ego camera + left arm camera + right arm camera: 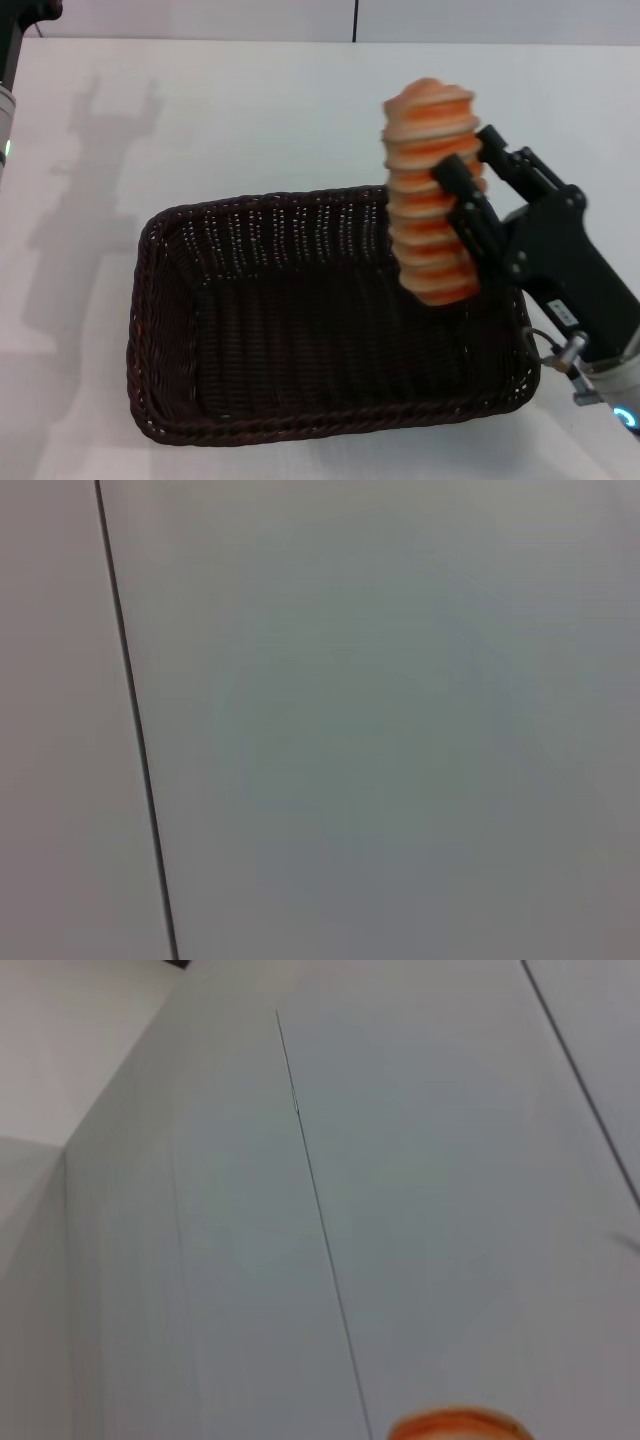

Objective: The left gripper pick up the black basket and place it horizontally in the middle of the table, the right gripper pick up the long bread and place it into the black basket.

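Observation:
The black basket (300,330) lies lengthwise across the middle of the white table (250,110) in the head view. My right gripper (478,185) is letting go of the long bread (430,190), an orange and cream ridged loaf. The loaf is upright, its lower end just inside the basket's right end. One end of the loaf shows at the edge of the right wrist view (458,1426). My left arm (8,90) is parked at the far left edge; its gripper is out of view.
The table's far edge runs along the back, with a grey wall and a dark vertical seam (355,20) behind it. Both wrist views show only wall panels and seams (135,730), apart from the loaf's end in the right one.

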Available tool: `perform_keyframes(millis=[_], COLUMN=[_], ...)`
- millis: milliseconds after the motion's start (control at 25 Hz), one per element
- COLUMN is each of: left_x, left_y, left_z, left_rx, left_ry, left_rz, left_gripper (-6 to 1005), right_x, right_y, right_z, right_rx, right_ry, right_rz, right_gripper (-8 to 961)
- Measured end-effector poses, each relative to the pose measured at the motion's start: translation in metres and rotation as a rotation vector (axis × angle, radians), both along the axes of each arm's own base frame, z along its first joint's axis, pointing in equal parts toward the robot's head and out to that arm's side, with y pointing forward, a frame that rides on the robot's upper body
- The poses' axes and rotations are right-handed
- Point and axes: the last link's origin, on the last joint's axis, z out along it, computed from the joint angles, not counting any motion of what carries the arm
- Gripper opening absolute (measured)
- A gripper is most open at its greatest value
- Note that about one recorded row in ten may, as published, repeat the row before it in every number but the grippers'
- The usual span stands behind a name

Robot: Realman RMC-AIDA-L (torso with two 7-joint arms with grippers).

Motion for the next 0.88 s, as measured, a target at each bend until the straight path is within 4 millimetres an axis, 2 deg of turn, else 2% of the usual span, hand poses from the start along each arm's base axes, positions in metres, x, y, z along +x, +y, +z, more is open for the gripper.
perform_keyframes(millis=[200,400,520,600,640,680,720,800,840,880], left_x=[-0.003,-0.006,-0.009,-0.01,-0.015,-0.015,-0.018,-0.021,-0.024,-0.032], left_y=[-0.001,-0.002,-0.003,-0.004,-0.006,-0.006,-0.007,-0.007,-0.008,-0.011], left_z=[0.001,0.001,0.001,0.001,0.001,0.001,0.0,0.0,-0.001,-0.001], left_rx=[0.003,-0.001,-0.005,-0.005,-0.006,-0.006,-0.008,-0.012,-0.017,-0.025], left_ry=[-0.005,-0.024,-0.028,-0.028,-0.029,-0.029,-0.031,-0.036,-0.042,-0.06], left_rz=[0.011,0.016,0.023,0.028,0.041,0.041,0.05,0.058,0.066,0.085], left_gripper=[805,805,805,805,805,805,805,805,805,805], right_x=[-0.004,-0.005,-0.001,0.01,0.028,0.028,0.038,0.06,0.084,0.094], right_y=[0.006,0.007,0.007,0.009,0.012,0.012,0.012,0.012,0.008,0.005], right_z=[-0.005,-0.006,-0.002,0.008,0.027,0.027,0.038,0.059,0.079,0.087], right_rx=[-0.066,-0.09,-0.081,-0.015,0.076,0.076,0.111,0.183,0.281,0.334], right_ry=[0.008,0.016,0.025,0.038,0.048,0.048,0.059,0.073,0.076,0.073], right_rz=[0.002,0.007,-0.011,-0.063,-0.129,-0.129,-0.16,-0.237,-0.337,-0.388], right_gripper=[438,672,715,744,758,772,787,801,801,802])
